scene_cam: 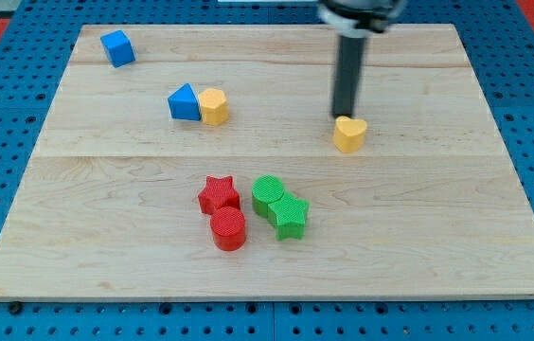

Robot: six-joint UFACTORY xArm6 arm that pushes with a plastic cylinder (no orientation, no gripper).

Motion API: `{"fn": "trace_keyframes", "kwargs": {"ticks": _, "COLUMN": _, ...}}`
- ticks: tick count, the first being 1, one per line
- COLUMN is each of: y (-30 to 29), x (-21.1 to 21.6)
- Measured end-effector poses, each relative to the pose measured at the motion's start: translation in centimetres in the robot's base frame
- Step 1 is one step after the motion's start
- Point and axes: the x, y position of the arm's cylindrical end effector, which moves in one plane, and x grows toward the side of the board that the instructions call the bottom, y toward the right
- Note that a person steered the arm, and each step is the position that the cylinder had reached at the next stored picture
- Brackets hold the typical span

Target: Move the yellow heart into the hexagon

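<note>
- My tip (343,116) has no claw to open or close; it stands just above the yellow heart (349,134), touching or nearly so.
- The yellow hexagon (214,106) waits far to the view's left, touching the blue triangle block (184,102).
- Risk, in my judgement: from this side a push sends the heart to the view's bottom, not to the hexagon.

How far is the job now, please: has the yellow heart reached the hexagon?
Not yet. My tip is just above the yellow heart, at its top-left edge, apparently touching it. The yellow hexagon sits far to the view's left, beside the blue triangle. The whole push leftward remains.
</note>
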Motion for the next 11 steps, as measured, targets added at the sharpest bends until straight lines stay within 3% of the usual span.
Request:
{"fn": "trace_keyframes", "kwargs": {"ticks": 1, "y": 3.7, "x": 2.2}}
{"fn": "trace_keyframes", "kwargs": {"ticks": 2, "y": 0.9, "x": 6.5}}
{"fn": "trace_keyframes", "kwargs": {"ticks": 3, "y": -4.2, "x": 4.7}}
{"fn": "trace_keyframes", "kwargs": {"ticks": 4, "y": -4.3, "x": 2.0}}
{"fn": "trace_keyframes", "kwargs": {"ticks": 7, "y": -1.1, "x": 0.4}}
{"fn": "trace_keyframes", "kwargs": {"ticks": 9, "y": -11.0, "x": -0.1}}
{"fn": "trace_keyframes", "kwargs": {"ticks": 11, "y": -8.9, "x": -2.8}}
